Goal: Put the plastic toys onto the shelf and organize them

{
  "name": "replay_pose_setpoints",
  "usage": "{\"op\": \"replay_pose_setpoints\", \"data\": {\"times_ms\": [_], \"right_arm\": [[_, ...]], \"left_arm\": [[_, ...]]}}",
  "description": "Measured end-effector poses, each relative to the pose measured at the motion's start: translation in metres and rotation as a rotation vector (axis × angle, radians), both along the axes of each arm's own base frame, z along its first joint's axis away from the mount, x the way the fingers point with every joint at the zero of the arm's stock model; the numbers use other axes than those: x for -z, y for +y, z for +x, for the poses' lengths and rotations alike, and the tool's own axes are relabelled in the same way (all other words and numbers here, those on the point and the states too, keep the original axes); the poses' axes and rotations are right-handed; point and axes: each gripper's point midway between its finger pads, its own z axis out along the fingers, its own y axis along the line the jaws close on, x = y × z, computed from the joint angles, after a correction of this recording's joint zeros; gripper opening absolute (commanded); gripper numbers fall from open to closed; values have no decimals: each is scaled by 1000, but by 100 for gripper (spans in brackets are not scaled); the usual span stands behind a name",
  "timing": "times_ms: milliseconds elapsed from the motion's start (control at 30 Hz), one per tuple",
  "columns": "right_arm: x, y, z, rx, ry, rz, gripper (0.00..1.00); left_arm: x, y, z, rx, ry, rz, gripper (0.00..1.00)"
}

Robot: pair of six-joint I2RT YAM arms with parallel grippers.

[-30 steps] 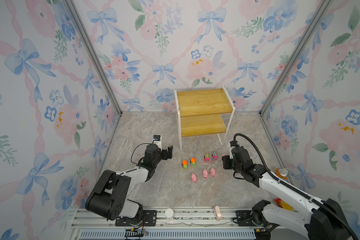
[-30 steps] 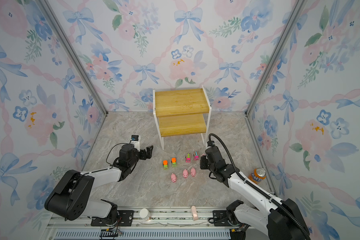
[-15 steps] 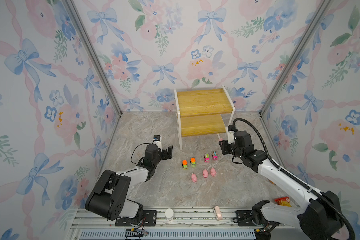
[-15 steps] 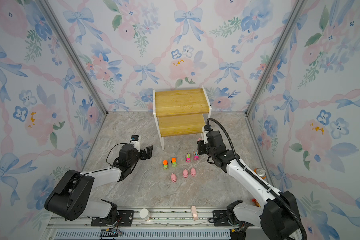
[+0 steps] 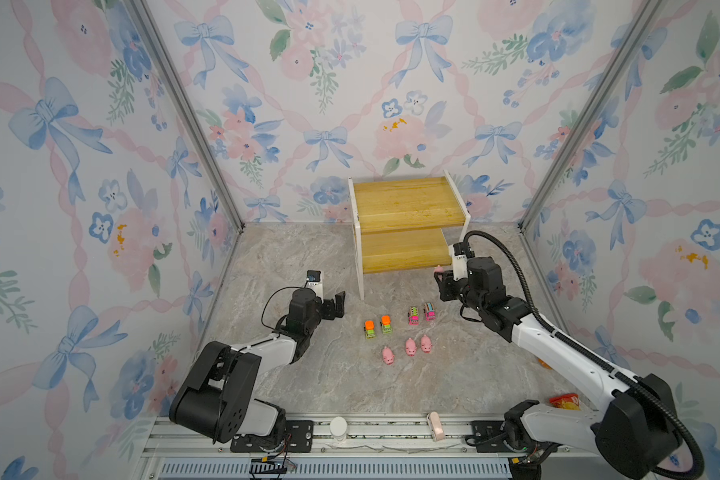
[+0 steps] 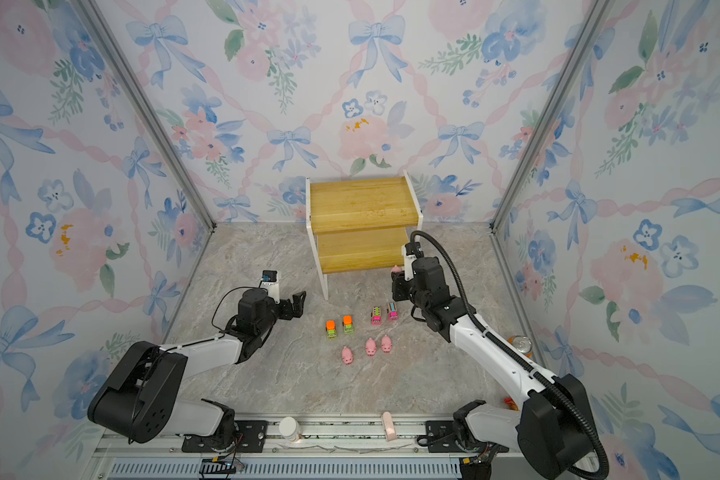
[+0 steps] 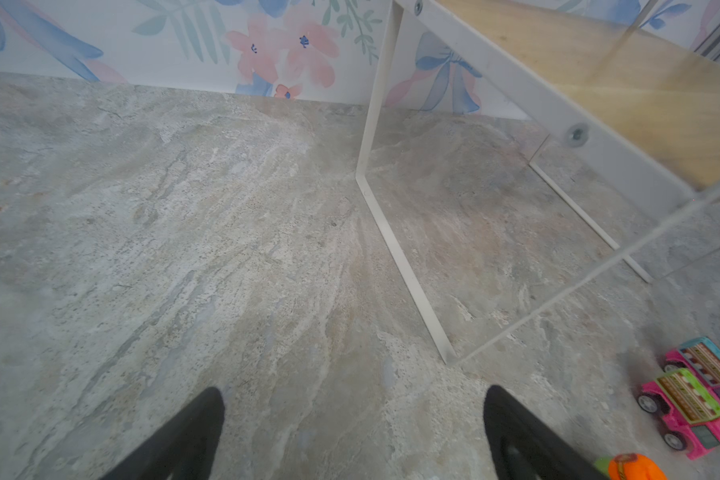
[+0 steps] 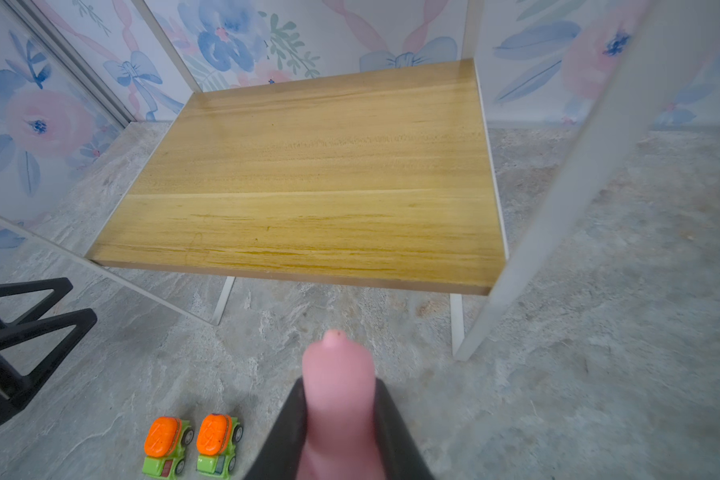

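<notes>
My right gripper (image 5: 440, 279) (image 8: 339, 386) is shut on a pink pig (image 8: 337, 399) (image 6: 395, 269), held just before the right front corner of the shelf's lower board (image 8: 308, 187). The shelf (image 5: 408, 203) stands at the back with both boards bare. On the floor lie three pink pigs (image 5: 410, 347), two green trucks (image 5: 386, 323) (image 8: 217, 442) and two pink buses (image 5: 413, 315) (image 7: 682, 411). To the left of the trucks my left gripper (image 5: 336, 307) (image 7: 354, 415) is open over bare floor.
An orange soda can (image 6: 522, 345) stands by the right wall behind my right arm. A red packet (image 5: 564, 401) lies near the right base. A white cap (image 5: 338, 426) and a pink piece (image 5: 433, 430) sit on the front rail.
My right gripper has risen and moved back toward the shelf's lower board, carrying the pig. The left arm has stayed still.
</notes>
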Motion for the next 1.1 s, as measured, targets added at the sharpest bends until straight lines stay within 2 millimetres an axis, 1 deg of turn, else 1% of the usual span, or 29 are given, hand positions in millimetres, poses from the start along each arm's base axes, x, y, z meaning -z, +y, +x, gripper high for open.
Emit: {"op": "replay_pose_setpoints", "data": {"times_ms": [133,467,700,867,1100], "right_arm": [[-3,0,6,14,-28,-3,26],[0,5,26,41,-79,-26,26],[-14,3,37,76,-147,-6,26],[-19,4,44,90,-184,8,25],[-19,9,54,96,-229,12,25]], "left_arm": [[0,0,0,0,0,0,98],[0,0,0,1,-1,3,98],[0,1,0,-2,-2,4,98],[0,1,0,-6,-3,6,98],[0,2,1,-6,-5,13,98]]}}
